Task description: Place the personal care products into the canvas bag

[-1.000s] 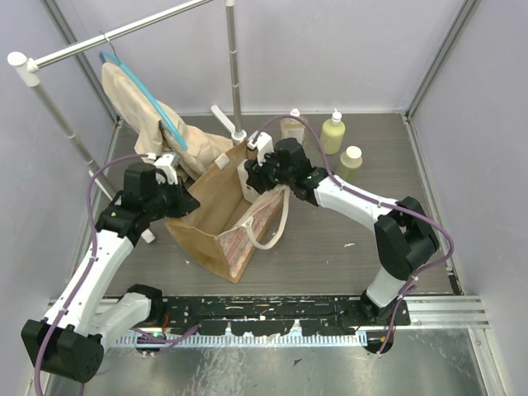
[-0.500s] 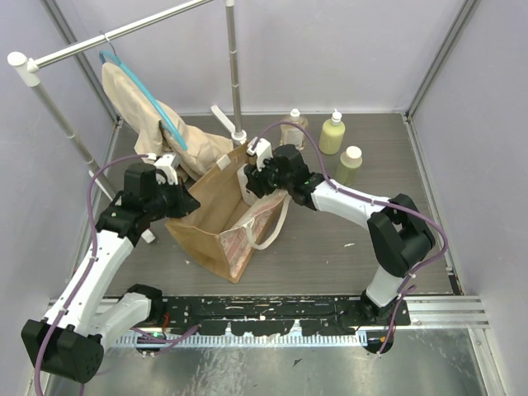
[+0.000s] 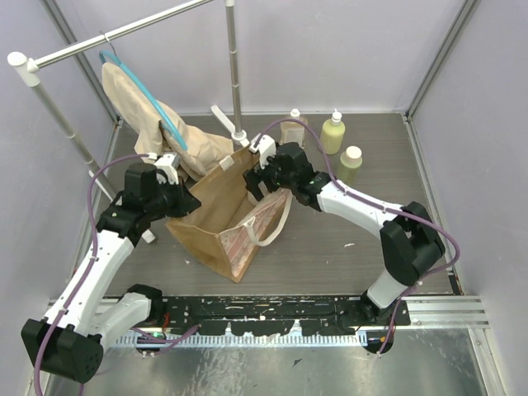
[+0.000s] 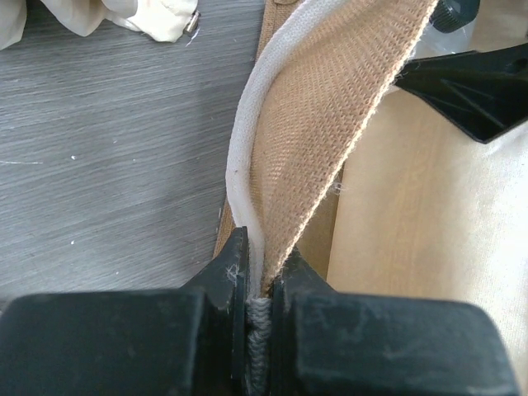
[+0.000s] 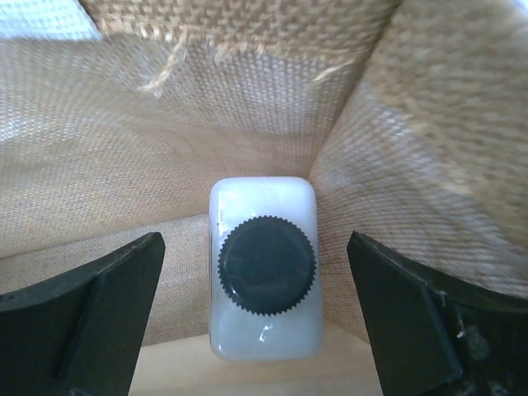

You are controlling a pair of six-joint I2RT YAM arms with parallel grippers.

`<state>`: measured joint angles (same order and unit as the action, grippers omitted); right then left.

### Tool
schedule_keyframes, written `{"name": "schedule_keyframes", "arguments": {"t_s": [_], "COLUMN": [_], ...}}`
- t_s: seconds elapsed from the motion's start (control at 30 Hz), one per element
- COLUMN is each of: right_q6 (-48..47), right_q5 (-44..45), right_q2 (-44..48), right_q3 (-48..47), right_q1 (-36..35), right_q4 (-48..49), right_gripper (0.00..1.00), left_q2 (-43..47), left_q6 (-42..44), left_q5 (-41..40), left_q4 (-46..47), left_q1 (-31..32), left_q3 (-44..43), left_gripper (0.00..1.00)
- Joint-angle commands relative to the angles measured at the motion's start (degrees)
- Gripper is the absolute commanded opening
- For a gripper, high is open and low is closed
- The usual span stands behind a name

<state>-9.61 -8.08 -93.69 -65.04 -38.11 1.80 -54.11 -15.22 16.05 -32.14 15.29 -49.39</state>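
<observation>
Bottle now loose inside canvas bag

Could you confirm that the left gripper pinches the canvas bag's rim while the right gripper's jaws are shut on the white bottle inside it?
No: the right wrist view shows the right gripper with jaws open, clear of the white bottle on both sides. The left gripper does pinch the canvas bag's rim.

Inside the canvas bag, woven walls stood close behind and right of the white bottle. Clear gaps lay between it and each spread finger of the right gripper.
</observation>
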Motion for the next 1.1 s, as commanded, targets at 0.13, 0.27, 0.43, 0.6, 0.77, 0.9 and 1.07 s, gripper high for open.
{"name": "schedule_keyframes", "arguments": {"t_s": [0.13,0.27,0.43,0.6,0.77,0.9,1.07], "right_q6": [3.4,5.5,8.4,8.7,14.1,19.0,17.6], "right_q5": [6.1,3.6,7.2,8.7,6.3,4.7,14.3], "right_q2": [9.4,10.5,10.8,13.2,13.2,5.0,-5.0], "right_q3": [-3.5,-6.5,-12.4,-14.1,-16.7,-26.2,-38.1], "right_q1": [1.1,1.1,1.2,3.5,11.4,19.4,23.0], "right_q4": [0.6,-2.2,-8.2,-8.1,-8.3,-16.3,-30.3], "right_gripper": [1.0,1.0,1.0,1.0,1.0,1.0,1.0], "left_q2": [-0.1,-0.4,-0.6,-0.2,0.0,0.4,1.3], "left_q6": [0.0,-0.1,0.0,0.1,0.1,-0.1,0.1], "left_q5": [1.0,1.0,1.2,1.2,1.2,1.3,0.9], "left_q4": [-1.0,-0.8,-0.7,-0.8,-1.2,-1.3,-2.2], "left_q1": [0.0,0.0,0.0,0.1,0.0,0.1,0.0], "left_q3": [1.5,1.7,1.7,1.7,1.7,1.7,1.5], "left_gripper": [0.0,0.0,0.0,0.0,0.0,0.0,0.0]}}
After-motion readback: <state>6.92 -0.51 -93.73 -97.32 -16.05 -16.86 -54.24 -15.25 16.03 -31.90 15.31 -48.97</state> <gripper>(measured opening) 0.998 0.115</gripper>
